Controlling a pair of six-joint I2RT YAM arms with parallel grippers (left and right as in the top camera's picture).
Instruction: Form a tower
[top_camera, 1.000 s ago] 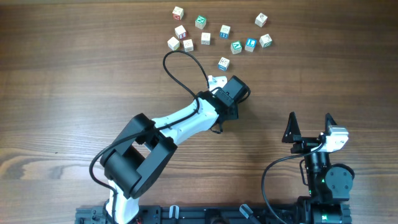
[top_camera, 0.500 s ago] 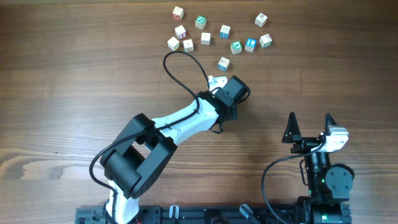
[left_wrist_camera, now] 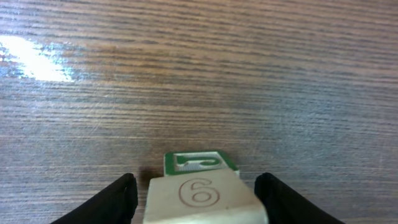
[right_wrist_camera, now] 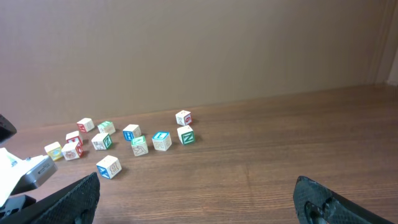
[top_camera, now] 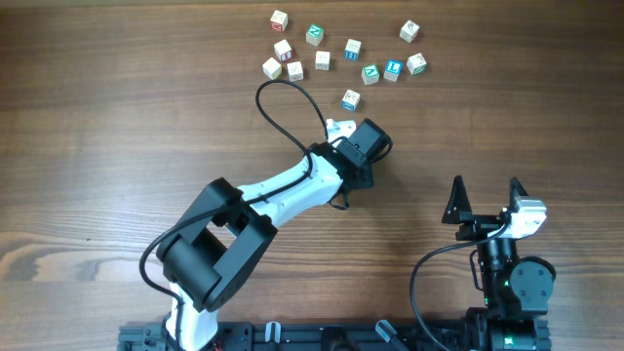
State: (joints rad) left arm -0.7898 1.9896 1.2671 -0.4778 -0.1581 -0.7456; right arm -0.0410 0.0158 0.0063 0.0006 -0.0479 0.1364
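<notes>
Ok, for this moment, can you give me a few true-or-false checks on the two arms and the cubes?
1. The right end effector is open and empty. True.
2. The left end effector straddles a cube marked 6. True.
3. The loose cubes form one neat row. False: they lie scattered in an irregular cluster.
4. The right end effector is reaching in among the loose cubes. False: it is far from them, on the opposite side of the table.
</notes>
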